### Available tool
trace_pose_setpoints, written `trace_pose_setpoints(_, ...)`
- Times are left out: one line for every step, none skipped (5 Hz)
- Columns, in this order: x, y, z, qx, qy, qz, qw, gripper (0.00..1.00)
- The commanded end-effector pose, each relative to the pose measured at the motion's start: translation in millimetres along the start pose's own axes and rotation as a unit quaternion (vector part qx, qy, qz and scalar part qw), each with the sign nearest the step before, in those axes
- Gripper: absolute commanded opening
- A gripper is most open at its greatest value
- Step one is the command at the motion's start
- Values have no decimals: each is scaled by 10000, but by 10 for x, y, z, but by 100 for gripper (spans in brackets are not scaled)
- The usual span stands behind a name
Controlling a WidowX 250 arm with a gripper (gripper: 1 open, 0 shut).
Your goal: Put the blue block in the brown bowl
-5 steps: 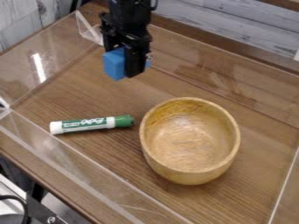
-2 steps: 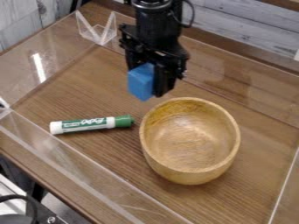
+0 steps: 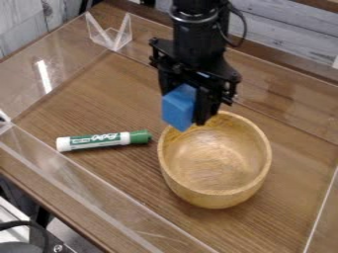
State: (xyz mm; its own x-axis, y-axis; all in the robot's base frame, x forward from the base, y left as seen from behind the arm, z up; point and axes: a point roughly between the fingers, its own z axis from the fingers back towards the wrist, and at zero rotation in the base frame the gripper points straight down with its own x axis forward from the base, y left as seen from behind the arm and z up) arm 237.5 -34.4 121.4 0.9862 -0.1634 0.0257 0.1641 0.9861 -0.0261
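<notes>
Blue block held at the rim of the brown bowl.
The gripper (image 3: 185, 101) is closed on the blue block (image 3: 179, 107), which appears tilted and overlaps the upper left rim of the brown bowl (image 3: 215, 159) in this view; contact with the rim cannot be determined. A white marker with a green label (image 3: 103, 140) lies on the wooden table (image 3: 66, 188), beside the bowl.

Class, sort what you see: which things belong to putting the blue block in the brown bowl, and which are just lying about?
Part of the job:
- blue block, held above the bowl's rim
- brown bowl
- the robot's hand, gripping the block

Just lying about:
- white marker with green label, left of the bowl in the picture
</notes>
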Motion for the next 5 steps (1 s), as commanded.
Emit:
trace_pose_setpoints(28, -59, 125, 25, -304, 28, 9995, 0)
trace_pose_setpoints(8, -108, 108, 24, -310, 49, 9995, 0)
trace_pose_setpoints(-10, -162, 73, 29, -330, 94, 9994, 0)
trace_pose_setpoints(-33, -212, 19, 27, -353, 135, 9993, 0)
trace_pose_setpoints(-45, -244, -42, 26, -383, 175, 9991, 0)
